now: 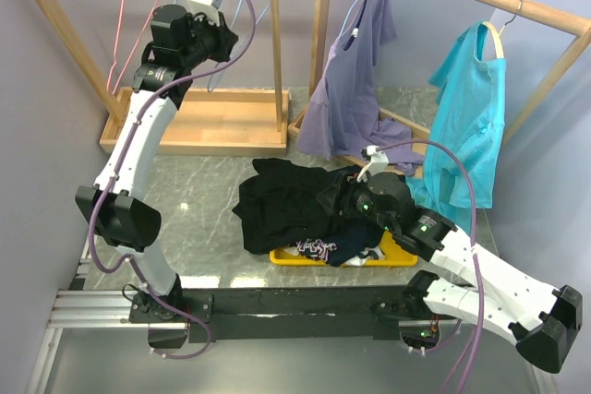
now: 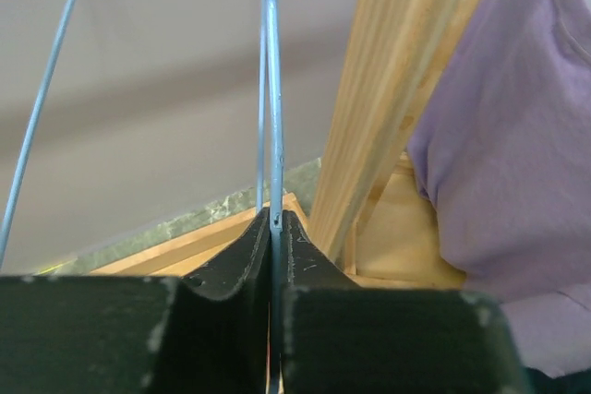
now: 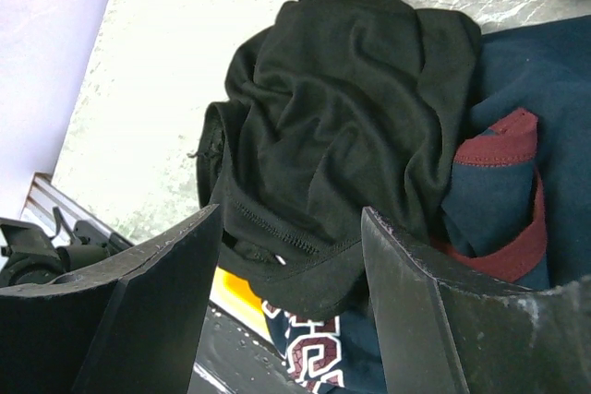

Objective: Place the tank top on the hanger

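Observation:
The black tank top [image 1: 286,200] lies crumpled on the table, partly over the yellow tray; in the right wrist view [image 3: 342,117] its stitched hem hangs between my fingers. My right gripper [image 3: 291,256] is open just above that hem, and it shows in the top view [image 1: 337,196] at the heap's right side. The pale blue-grey wire hanger [image 2: 273,89] hangs at the left wooden rack [image 1: 268,5]. My left gripper [image 2: 274,220] is shut on its wire, raised high by the rack's rail [image 1: 226,39].
A pink wire hanger [image 1: 129,16] and a second blue wire hanger [image 2: 37,89] hang nearby. A lilac shirt [image 1: 355,80] and a teal shirt [image 1: 471,126] hang on the right rack. A navy printed garment [image 3: 499,182] lies in the yellow tray [image 1: 397,257].

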